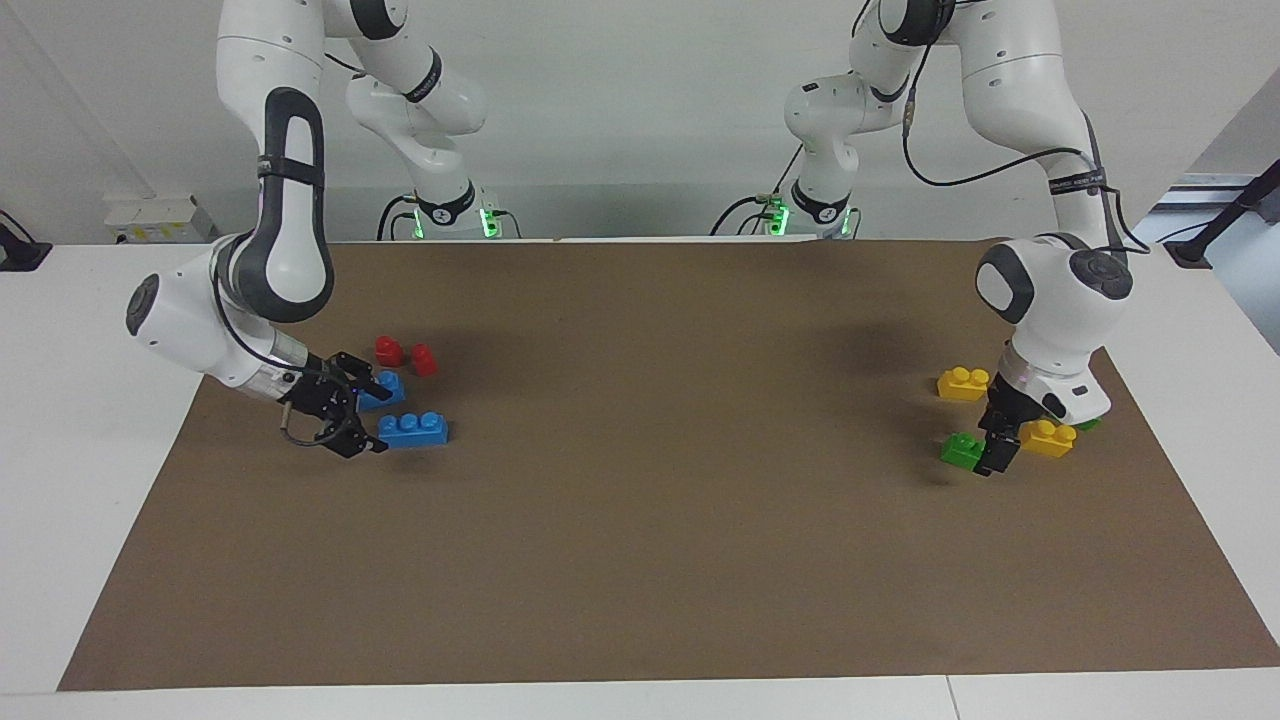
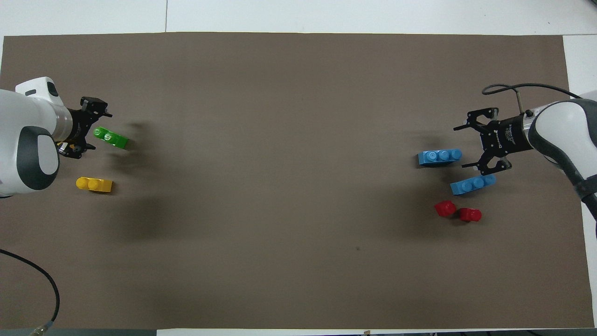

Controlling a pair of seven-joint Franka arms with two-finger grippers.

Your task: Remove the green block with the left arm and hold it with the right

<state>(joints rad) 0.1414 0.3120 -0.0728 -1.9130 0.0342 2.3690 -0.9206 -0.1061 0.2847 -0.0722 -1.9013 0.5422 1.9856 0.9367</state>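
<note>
A bright green two-stud brick, the green block [image 1: 962, 450] [image 2: 111, 138], lies on the brown mat at the left arm's end. My left gripper [image 1: 1000, 452] [image 2: 99, 130] is low over the mat, open, with the block's end at its fingertips. A sliver of another green brick [image 1: 1088, 425] shows beside a yellow brick [image 1: 1047, 438] under the left hand; I cannot tell which green is lighter. My right gripper [image 1: 375, 415] [image 2: 463, 146] is open and empty, low over two blue bricks [image 1: 414, 430] [image 2: 440, 157] at the right arm's end.
A second yellow brick [image 1: 963, 383] [image 2: 94, 185] lies nearer to the robots than the green block. The other blue brick [image 1: 384, 388] [image 2: 472, 185] and two red bricks [image 1: 389, 350] [image 2: 445, 208] lie by the right gripper.
</note>
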